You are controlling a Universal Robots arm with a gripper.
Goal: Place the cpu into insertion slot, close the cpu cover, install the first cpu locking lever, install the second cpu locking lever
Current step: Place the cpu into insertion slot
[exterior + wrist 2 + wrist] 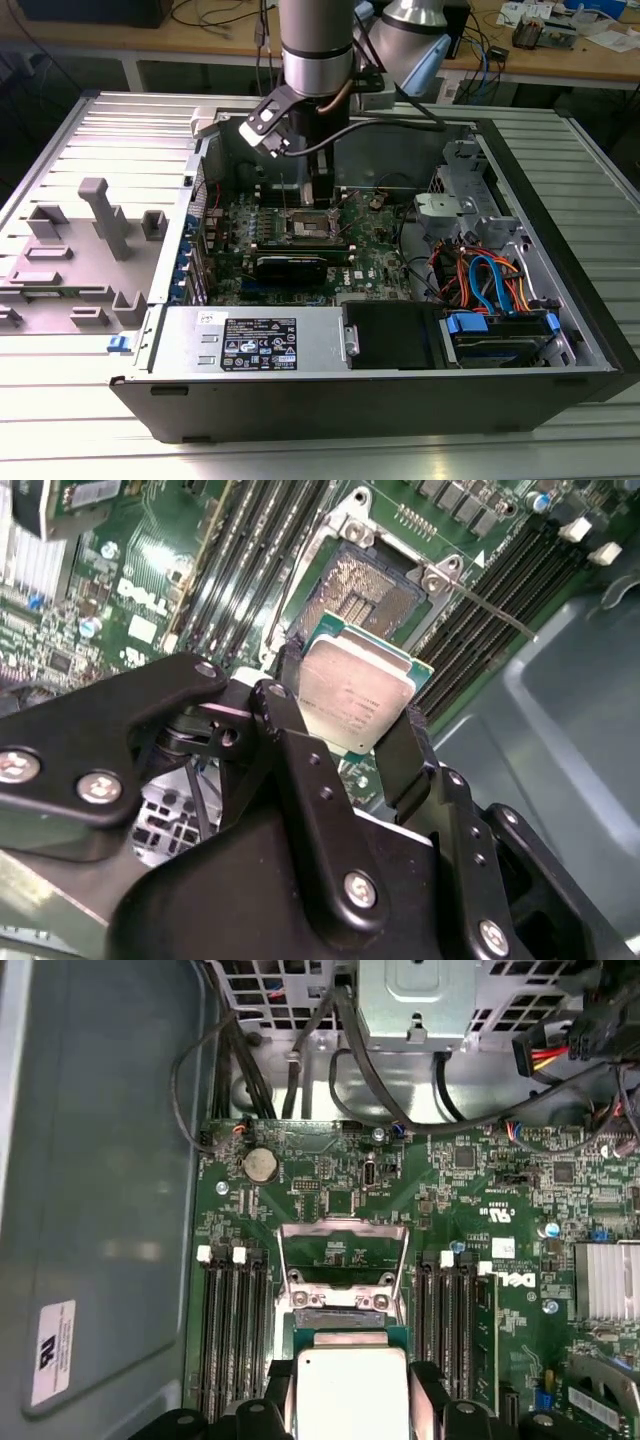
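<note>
Cpu: silver top up, clamped at opposite edges by the fingers of my gripper, hanging just above the slot, not seated. Cover: swung open at the slot's edge. Board: green, inside the open case.

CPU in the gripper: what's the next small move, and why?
Probably lower it gently, keeping it square to the insertion slot. The gripper is shut on the cpu, which hangs just above the slot's bare pin field, not yet seated, and the cpu cover stands open.
</note>
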